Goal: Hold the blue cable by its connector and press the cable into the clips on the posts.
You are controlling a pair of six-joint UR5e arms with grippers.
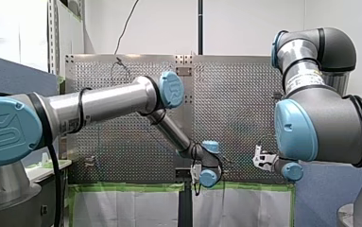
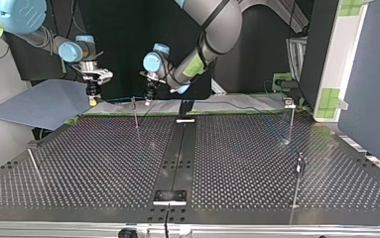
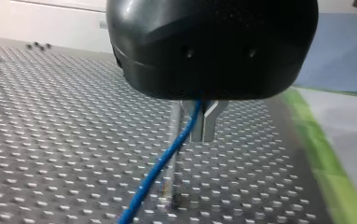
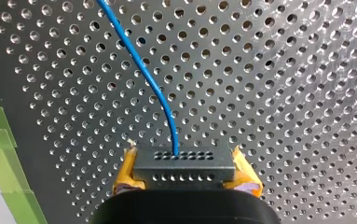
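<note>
— Two arms are working over the perforated table (image 2: 103,163). How is each one posing?

— My left arm (image 1: 107,99) is reaching in from the front view's left. Its forearm is sloping down to the middle, and it is pointing my left gripper (image 3: 202,136) down at the table's far edge. My right arm (image 1: 320,123) is folding in from the front view's right. It is hanging my right gripper (image 4: 184,157) beside the other, not touching it.

— What are the fingers doing?

— The left gripper's metal fingers (image 3: 209,123) are pressing together on the blue cable (image 3: 167,158), which is slanting down from them toward the table. The right gripper's yellow pads (image 4: 126,170) are clamping the connector (image 4: 185,170), a dark grey block showing two rows of small holes.

— Where is the cable running?

— It is leaving the connector as one thin, bright blue strand, curving away over the table. In the top view it is showing only faintly near the far right post (image 2: 290,121). Whether it is sitting in any clip, I cannot tell.
</note>
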